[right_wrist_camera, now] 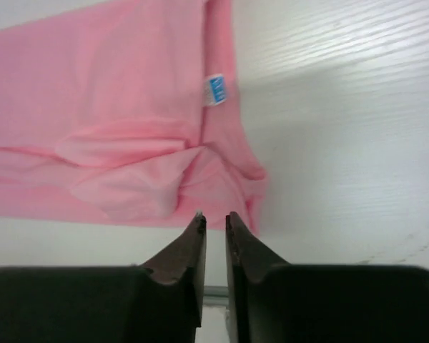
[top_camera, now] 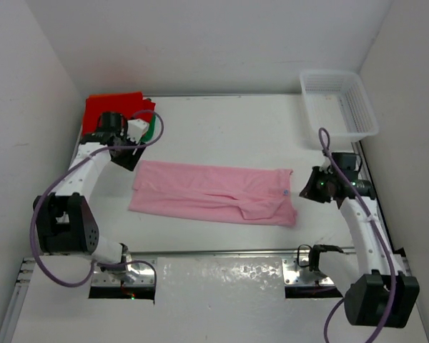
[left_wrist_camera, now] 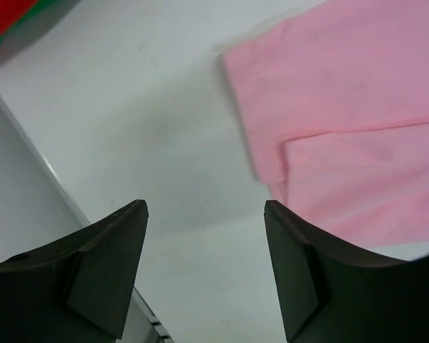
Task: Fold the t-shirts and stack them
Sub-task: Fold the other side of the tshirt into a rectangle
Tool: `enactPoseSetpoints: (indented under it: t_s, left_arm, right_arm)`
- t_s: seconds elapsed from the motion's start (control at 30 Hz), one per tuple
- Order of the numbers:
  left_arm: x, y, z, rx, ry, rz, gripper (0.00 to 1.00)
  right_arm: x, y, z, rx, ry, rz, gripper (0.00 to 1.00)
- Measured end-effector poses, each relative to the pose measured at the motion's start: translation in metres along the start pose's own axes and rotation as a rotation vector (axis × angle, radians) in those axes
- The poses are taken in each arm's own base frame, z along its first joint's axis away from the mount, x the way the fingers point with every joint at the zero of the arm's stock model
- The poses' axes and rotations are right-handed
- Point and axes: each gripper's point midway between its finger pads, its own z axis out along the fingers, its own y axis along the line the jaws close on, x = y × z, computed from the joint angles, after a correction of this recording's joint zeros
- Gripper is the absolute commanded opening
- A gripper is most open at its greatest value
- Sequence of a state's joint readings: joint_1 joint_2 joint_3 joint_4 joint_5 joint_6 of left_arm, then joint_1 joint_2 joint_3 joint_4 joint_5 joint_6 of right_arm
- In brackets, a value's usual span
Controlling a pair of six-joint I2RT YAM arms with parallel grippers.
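White walls close in a white table [top_camera: 222, 121]. At its far left corner a red t-shirt [top_camera: 113, 107] lies folded, with a sliver of a green t-shirt [top_camera: 151, 130] showing at its right edge, partly behind the left arm. The left gripper [left_wrist_camera: 206, 214] hangs over bare table between that pile and the pink shirt. Its fingers [left_wrist_camera: 111, 264] are spread wide, with nothing between them and nothing touched.

Across the middle lies the light pink t-shirt [top_camera: 214, 193], folded lengthwise into a long band running left to right. Its left end is just beside the left gripper. A small blue-and-white label [right_wrist_camera: 214, 89] shows near its right end, where the cloth bunches into soft creases.

Just off that right end, the right gripper [right_wrist_camera: 215, 218] points at the shirt's near corner. Its fingers are nearly pressed together, only a thin slit between them, and they pinch no cloth. A white lattice basket [top_camera: 339, 100] stands at the far right corner.
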State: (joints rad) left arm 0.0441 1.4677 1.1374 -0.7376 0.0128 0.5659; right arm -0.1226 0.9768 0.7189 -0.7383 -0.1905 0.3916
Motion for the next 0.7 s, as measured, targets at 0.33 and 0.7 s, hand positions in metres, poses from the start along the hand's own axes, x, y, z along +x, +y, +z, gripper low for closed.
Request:
enactPoseSetpoints:
  t_s: [0.33,0.7]
  left_arm:
    - [-0.005,-0.048,0.017,0.086,0.027,0.102,0.64]
    - [0.021,-0.051,0.039,0.077,0.13,0.076,0.64]
  right_arm:
    - [0.098,0.059,0.03,-0.092,0.265,-0.266,0.0]
    - [0.123,0.054,0.069,0.015,0.371,-0.348,0.0]
